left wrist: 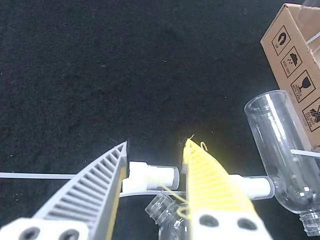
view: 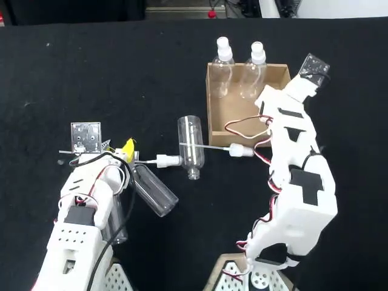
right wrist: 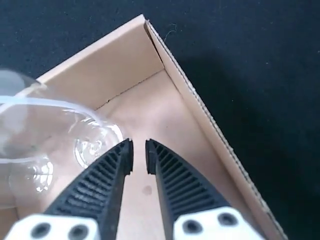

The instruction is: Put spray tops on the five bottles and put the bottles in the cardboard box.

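I held my left gripper (left wrist: 156, 145) open around a spray top (left wrist: 150, 177) near the desk's front left. My right gripper (right wrist: 139, 145), nearly closed and empty, hung over the cardboard box (right wrist: 125, 60), which held two bottles (view: 223, 73).

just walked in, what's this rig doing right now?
The left gripper is open astride a white spray top lying on the black table, next to the neck of a clear plastic bottle. A second uncapped bottle and a second spray top lie nearby. The right gripper, fingers nearly together and empty, is over the cardboard box, where two capped bottles stand.
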Controlling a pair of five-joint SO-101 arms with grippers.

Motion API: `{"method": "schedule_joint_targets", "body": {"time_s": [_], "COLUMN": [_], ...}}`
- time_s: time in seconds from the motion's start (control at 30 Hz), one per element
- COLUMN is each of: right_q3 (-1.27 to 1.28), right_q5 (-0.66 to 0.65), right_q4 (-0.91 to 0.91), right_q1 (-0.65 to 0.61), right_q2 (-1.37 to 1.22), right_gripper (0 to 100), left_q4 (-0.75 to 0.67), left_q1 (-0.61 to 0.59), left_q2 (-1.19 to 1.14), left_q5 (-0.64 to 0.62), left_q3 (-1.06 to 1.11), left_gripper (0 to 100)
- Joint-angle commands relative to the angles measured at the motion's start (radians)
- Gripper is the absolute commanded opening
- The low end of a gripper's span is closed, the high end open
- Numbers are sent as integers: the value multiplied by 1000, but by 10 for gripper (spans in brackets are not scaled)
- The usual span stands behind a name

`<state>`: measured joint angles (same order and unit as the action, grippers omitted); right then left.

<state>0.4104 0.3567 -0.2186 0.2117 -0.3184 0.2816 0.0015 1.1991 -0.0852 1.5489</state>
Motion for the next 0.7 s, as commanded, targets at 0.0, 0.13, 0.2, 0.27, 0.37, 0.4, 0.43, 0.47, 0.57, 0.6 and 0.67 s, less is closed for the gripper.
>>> {"method": "schedule_joint_targets", "body": {"time_s": [0.0, 0.13, 0.2, 0.27, 0.37, 0.4, 0.43, 0.47, 0.57, 0.6, 0.67], "right_q3": [-56, -56, -47, -31, 10, 21, 30, 38, 53, 56, 61], "right_q5": [6, 6, 6, 6, 6, 6, 6, 6, 6, 6, 6], "right_q4": [18, 17, 6, -20, -23, -15, -3, 9, 21, 21, 18], "right_q1": [-21, -17, -15, -17, -21, -21, -21, -21, -21, -26, -44], "right_q2": [15, 19, 44, 87, 145, 156, 162, 165, 163, 165, 166], "right_gripper": [18, 18, 18, 18, 18, 18, 18, 18, 18, 18, 18], "left_q4": [-25, -25, -25, -25, -25, -25, -25, -25, -25, -25, -25], "left_q1": [5, 5, 5, 5, 5, 5, 5, 5, 5, 5, 5], "left_q2": [11, 11, 11, 11, 11, 11, 11, 11, 11, 11, 11], "left_q5": [9, 9, 9, 9, 9, 9, 9, 9, 9, 9, 9], "left_q3": [-4, -4, -4, -4, -4, -4, -4, -4, -4, -4, -4], "left_gripper": [177, 177, 177, 177, 177, 177, 177, 177, 177, 177, 177]}}
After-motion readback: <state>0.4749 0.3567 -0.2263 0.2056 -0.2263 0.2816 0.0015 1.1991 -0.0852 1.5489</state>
